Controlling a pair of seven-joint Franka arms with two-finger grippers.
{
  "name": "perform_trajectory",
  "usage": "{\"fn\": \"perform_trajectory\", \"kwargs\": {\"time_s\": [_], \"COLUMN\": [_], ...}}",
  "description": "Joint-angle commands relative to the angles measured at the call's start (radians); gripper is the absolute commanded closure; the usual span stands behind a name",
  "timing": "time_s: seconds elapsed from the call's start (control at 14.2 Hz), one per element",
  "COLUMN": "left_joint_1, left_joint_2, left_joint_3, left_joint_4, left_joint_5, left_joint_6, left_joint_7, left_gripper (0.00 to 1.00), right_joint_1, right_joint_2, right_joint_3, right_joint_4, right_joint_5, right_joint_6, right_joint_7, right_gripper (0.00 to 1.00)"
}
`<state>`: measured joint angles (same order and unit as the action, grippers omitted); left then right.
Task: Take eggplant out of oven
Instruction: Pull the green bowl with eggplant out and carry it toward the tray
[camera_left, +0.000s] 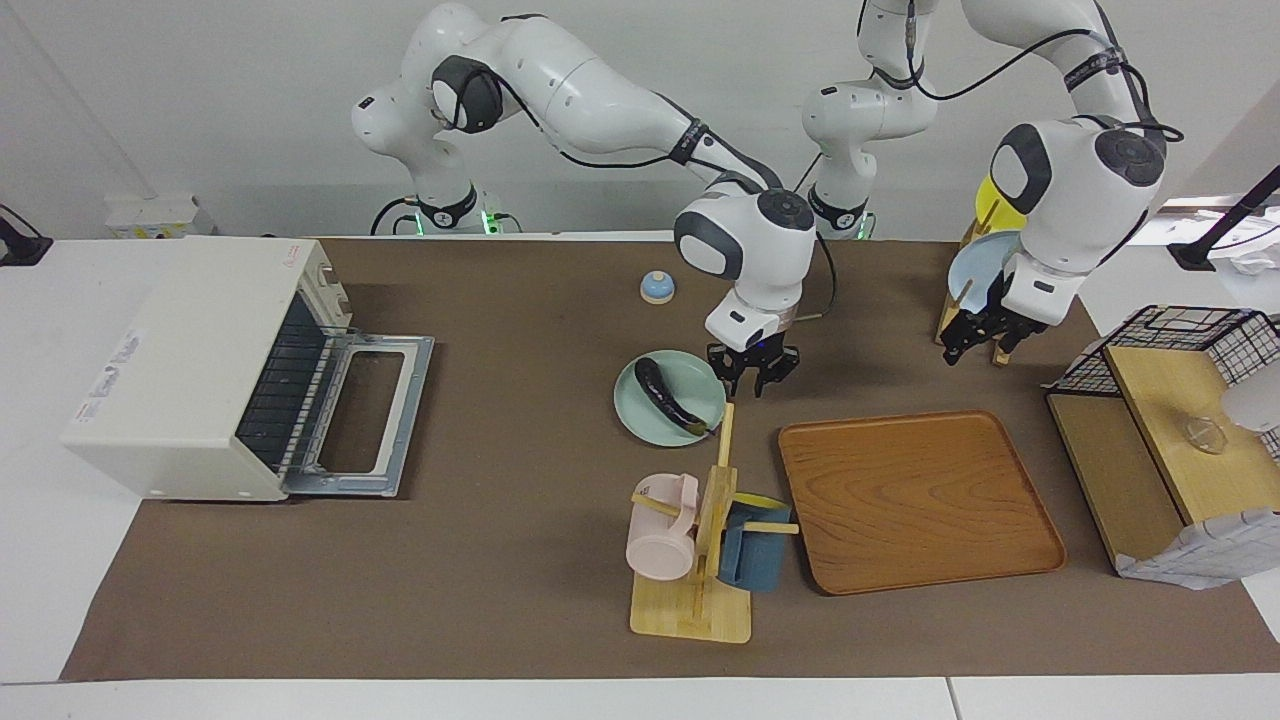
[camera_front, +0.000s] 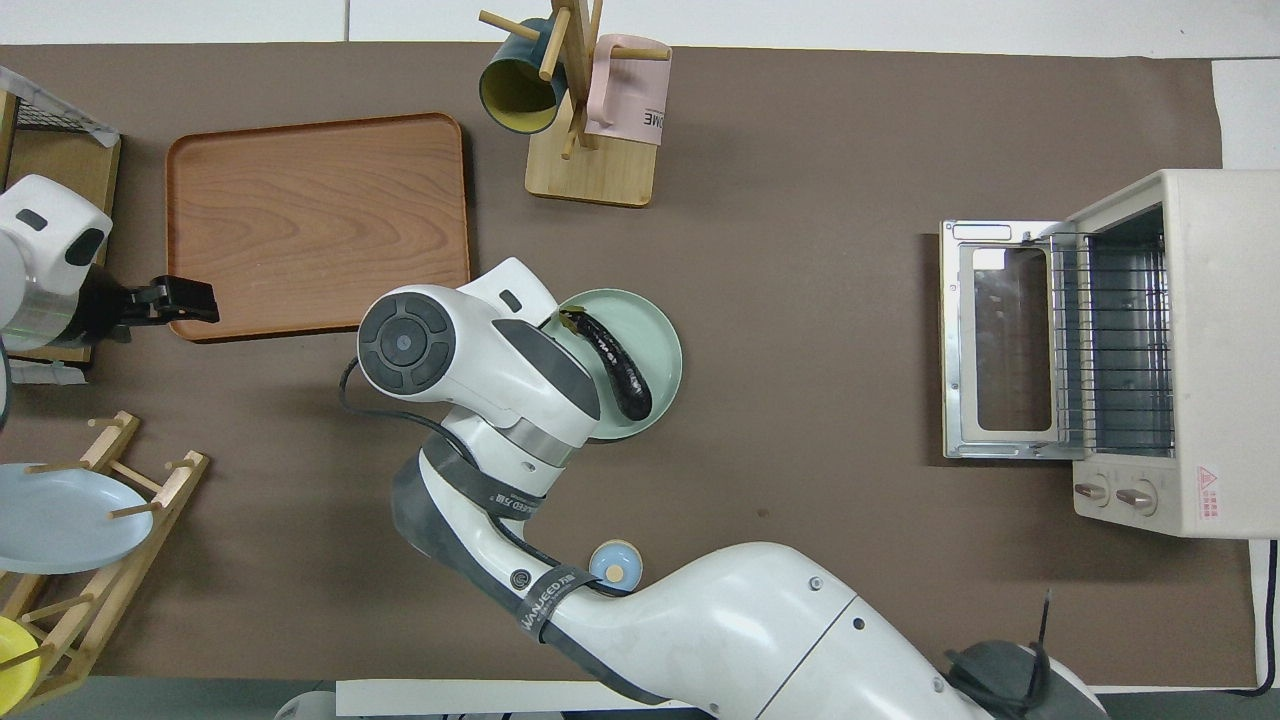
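Note:
The eggplant (camera_left: 668, 395) lies on a pale green plate (camera_left: 640, 420) at the middle of the table, outside the oven; it also shows in the overhead view (camera_front: 620, 365) on the plate (camera_front: 665, 330). The cream-white oven (camera_left: 200, 370) stands at the right arm's end with its door (camera_left: 375, 415) dropped open and its wire rack (camera_front: 1110, 340) bare. My right gripper (camera_left: 752, 372) hangs open and empty just above the table beside the plate's edge, toward the left arm's end. My left gripper (camera_left: 985, 335) is moving by the dish rack.
A wooden tray (camera_left: 915, 500) lies beside the plate, toward the left arm's end. A mug tree (camera_left: 700, 540) with a pink and a blue mug stands farther from the robots than the plate. A small blue bell (camera_left: 657, 288), a dish rack (camera_left: 975, 270) and a wire-basket shelf (camera_left: 1160, 420) are also there.

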<state>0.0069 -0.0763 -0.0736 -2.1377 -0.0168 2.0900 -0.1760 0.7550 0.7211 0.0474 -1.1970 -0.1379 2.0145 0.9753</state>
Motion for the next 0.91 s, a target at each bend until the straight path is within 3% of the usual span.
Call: {"fn": "perform_trajectory", "kwargs": {"time_s": [0.0,0.07,0.21,0.35,0.56,0.7,0.84], "left_joint_1": [-0.152,-0.226,-0.383,-0.526,-0.662,-0.7,-0.731], "left_joint_2": [0.015,0.045,0.117,0.192,0.347,0.423,0.454], "left_joint_3": [0.005,0.005,0.006,0.006,0.006,0.008,0.008], "left_joint_4": [-0.06,-0.059,-0.044,0.022,0.193,0.266,0.266], "left_joint_5": [0.012,0.012,0.012,0.012,0.015,0.015,0.017], "left_joint_6": [0.085,0.132,0.209,0.246,0.239,0.234,0.237], "left_joint_7": [-0.199,-0.3,-0.541,-0.798,-1.075,-1.134,-1.134], "left_gripper": [0.0,0.0,0.0,0.0,0.0,0.01,0.18], "right_joint_1": [-0.167,-0.225,-0.339,-0.423,-0.514,-0.574,-0.637], "right_joint_2": [-0.138,-0.205,-0.342,-0.416,-0.5,-0.52,-0.513], "right_joint_3": [0.017,0.017,0.017,0.017,0.015,0.014,0.014], "right_joint_4": [-0.039,-0.114,-0.328,-0.494,-0.772,-0.87,-0.885], "right_joint_5": [0.017,0.017,0.017,0.017,0.008,-0.017,-0.081], "right_joint_6": [-0.167,-0.224,-0.214,-0.188,0.013,0.101,0.107], "right_joint_7": [-0.196,-0.33,-0.473,-0.555,-0.662,-0.729,-0.805], "right_gripper": [0.52,0.53,0.62,0.73,0.86,0.91,0.92]}}
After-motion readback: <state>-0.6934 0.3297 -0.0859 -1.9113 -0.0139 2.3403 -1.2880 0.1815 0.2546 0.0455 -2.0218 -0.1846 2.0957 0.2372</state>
